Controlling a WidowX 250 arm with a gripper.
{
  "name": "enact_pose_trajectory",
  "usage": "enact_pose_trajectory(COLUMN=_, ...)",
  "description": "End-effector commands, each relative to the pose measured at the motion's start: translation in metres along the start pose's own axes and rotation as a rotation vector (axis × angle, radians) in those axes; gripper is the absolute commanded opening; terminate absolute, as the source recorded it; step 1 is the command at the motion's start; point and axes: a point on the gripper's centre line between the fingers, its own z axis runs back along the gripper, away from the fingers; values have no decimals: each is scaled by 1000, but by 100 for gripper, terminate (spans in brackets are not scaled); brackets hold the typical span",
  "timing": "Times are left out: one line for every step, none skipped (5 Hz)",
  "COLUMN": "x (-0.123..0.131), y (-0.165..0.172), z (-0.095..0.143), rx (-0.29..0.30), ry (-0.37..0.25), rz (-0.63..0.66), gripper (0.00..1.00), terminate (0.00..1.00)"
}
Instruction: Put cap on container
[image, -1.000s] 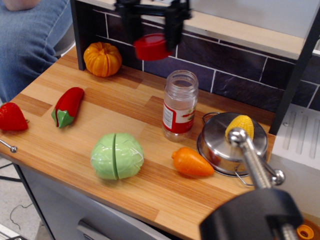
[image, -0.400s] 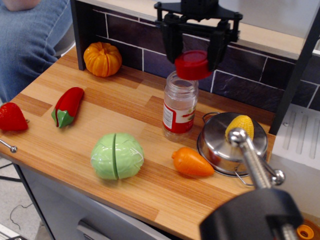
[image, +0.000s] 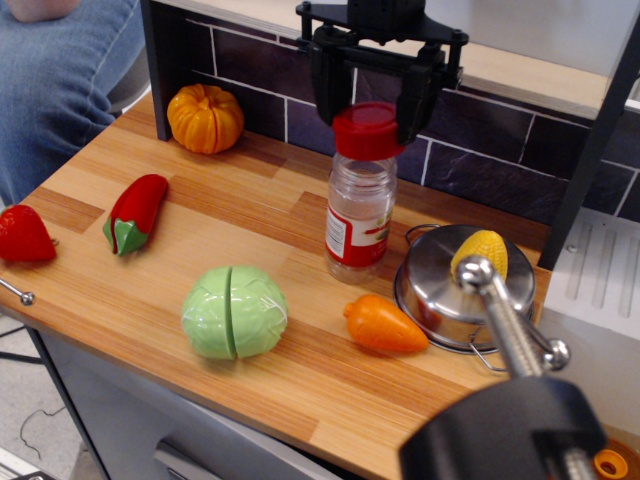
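Since the earlier frames the gripper (image: 367, 95) has carried the cap (image: 367, 131) across from the left and down – it was hanging off to one side of the jar's mouth and tilted, and now it sits level on the neck of the container (image: 359, 210).

Going by size: the wooden counter (image: 250, 230) holds the steel pot (image: 463, 290) with a corn cob on it at the right, the green cabbage (image: 234, 311) in front, the pumpkin (image: 204, 118) at the back, then the container upright near the middle, just left of the pot, and last the small red cap on top of it.

The step in hand looks like seating and letting go. To do it well, keep the cap flat and centred over the neck, press straight down, then part the fingers without dragging sideways – the tall jar would tip easily.

One black finger (image: 328, 85) stands left of the cap, its partner to the right. They stand apart, flanking the cap's top; whether they still pinch it I cannot tell.
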Motion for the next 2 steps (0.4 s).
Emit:
enact_pose_trajectory(x=0, y=8, z=3, rx=19, ry=-99, rz=-20, gripper=0, terminate=0)
enact_pose_trajectory(x=-2, y=7, z=-12, rx=30, ry=-130, rz=-30, gripper=0, terminate=100)
